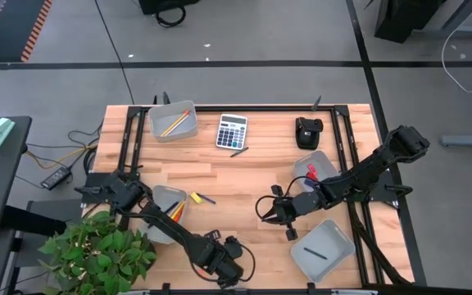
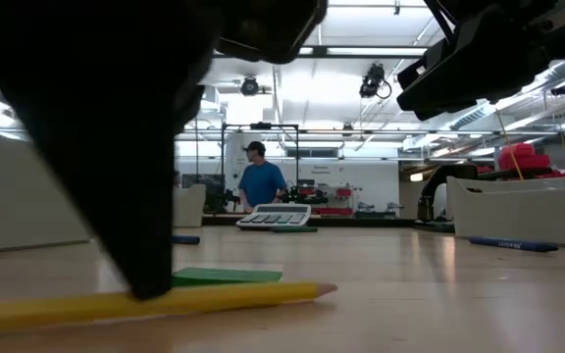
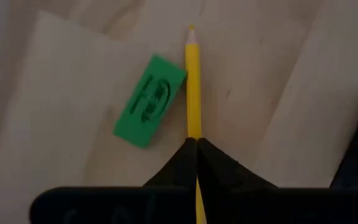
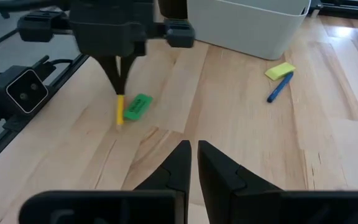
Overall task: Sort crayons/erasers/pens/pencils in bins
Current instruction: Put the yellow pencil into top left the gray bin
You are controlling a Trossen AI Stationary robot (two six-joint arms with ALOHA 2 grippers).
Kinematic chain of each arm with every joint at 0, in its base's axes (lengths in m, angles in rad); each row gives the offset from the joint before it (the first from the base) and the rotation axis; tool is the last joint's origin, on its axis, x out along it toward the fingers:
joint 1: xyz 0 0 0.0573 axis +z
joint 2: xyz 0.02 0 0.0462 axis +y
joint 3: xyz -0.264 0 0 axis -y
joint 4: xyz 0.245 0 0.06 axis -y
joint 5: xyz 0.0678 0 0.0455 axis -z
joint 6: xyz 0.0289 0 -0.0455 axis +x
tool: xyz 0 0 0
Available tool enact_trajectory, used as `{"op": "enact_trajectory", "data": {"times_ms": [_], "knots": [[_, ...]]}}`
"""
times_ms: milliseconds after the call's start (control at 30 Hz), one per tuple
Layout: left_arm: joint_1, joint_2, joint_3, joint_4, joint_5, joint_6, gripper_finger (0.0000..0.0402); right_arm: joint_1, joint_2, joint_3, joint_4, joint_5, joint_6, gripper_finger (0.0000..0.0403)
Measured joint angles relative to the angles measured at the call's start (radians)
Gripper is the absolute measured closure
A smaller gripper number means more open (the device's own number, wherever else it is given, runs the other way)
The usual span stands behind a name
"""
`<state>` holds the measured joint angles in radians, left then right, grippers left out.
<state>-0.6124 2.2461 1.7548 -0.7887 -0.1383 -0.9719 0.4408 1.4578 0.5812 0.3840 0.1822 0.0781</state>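
A yellow pencil lies flat on the wood table near its near edge, its sharpened tip free. A green eraser lies flat beside it and also shows in the right wrist view. My left gripper stands over the pencil, shut and empty. In the high view the gripper covers both items. My right gripper hovers near mid-table, shut and empty, pointing toward the left gripper. My left gripper holds its two closed fingertips just over the pencil's shaft, well back from the sharpened tip. The fingers come from above, pointing down, closed together above the shaft. The pencil lies flat on the table.
Four grey bins: far left with pencils, near left with crayons, right with red erasers, near right with a pen. A yellow eraser, blue pens, calculator, black device, plant.
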Motion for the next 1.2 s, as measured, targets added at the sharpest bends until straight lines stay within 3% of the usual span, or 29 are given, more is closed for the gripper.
{"op": "enact_trajectory", "data": {"times_ms": [400,533,833,1000,1200], "knots": [[-0.027,-0.108,0.005,-0.099,0.004,-0.077,0.0393,0.000,0.000,0.000,0.000,0.000,0.000,0.0365],[-0.066,-0.109,0.004,-0.192,0.004,-0.143,0.0375,0.000,0.000,0.000,0.000,0.000,0.000,0.0365],[-0.173,-0.107,0.004,-0.182,0.013,-0.317,0.0329,0.000,0.000,0.000,-0.001,0.000,0.000,0.0365],[-0.198,-0.092,0.005,-0.237,-0.097,-0.401,0.0299,0.000,0.000,-0.001,-0.001,0.000,0.000,0.0365],[-0.198,-0.065,0.005,-0.228,-0.109,-0.430,0.0287,0.000,0.000,-0.001,0.000,0.000,0.000,0.0365]]}}
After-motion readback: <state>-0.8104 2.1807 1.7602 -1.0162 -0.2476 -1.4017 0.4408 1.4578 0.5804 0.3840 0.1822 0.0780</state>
